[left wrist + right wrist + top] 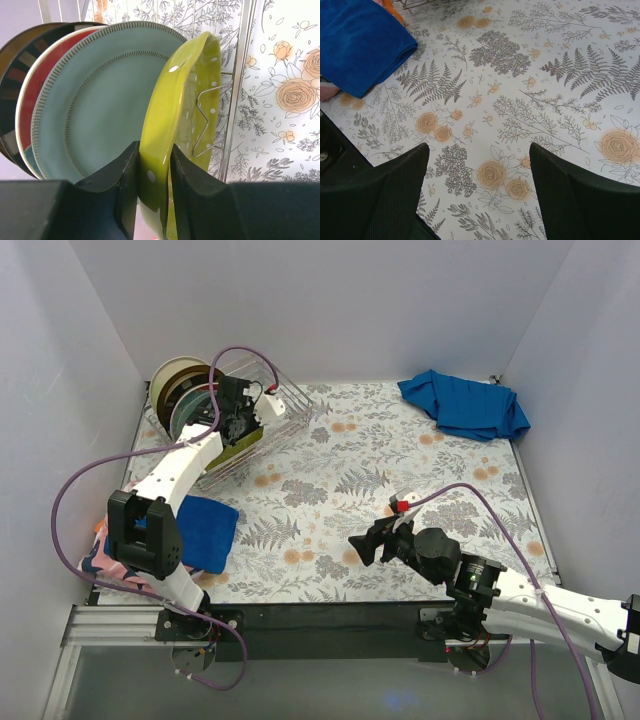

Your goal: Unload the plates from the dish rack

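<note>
The table (400, 500) carries the dish rack (285, 405) at about 10 o'clock in the top view. The plates (180, 390) stand on edge inside it, in a row. My left hand (154, 160) is at the rack, closed narrow on the near rim of the lime-green plate (180, 115), with one finger on each face. My right hand (477, 150) is wide and holds nothing. It is well above the table at about 5 o'clock, well apart from the rack.

I think the danger is the bent wire (206, 120) of the rack, at 2 o'clock from my fingers and just beside the plate's face. Whether it touches the plate, I cannot tell. If I pull sideways, the rim can catch on this wire and drag the rack. The plate can also slip, because I grip only a small part of a glossy edge. The grey-teal plate (100, 110) is just beside it at 10 o'clock, and a tilt can knock it.

From my left hand the lime-green plate rises toward 12 o'clock, leaning a little to 1 o'clock.
</note>
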Tool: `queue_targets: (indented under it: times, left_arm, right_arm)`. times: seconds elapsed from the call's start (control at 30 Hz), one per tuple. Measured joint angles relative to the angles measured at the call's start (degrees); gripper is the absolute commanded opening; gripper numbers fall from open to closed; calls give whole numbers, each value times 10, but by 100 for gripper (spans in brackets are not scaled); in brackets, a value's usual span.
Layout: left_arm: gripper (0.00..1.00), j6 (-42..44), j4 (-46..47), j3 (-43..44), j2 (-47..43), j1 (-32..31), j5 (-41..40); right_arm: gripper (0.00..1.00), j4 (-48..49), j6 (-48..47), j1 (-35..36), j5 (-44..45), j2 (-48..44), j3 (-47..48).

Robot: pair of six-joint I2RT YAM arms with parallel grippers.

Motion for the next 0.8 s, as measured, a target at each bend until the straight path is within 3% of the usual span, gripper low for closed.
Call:
queue_targets:
  times: [0.8]
  left_arm:
    - [0, -1, -33, 68, 18, -22, -10]
  right_arm:
    - [86, 1, 2, 0, 13, -11, 0]
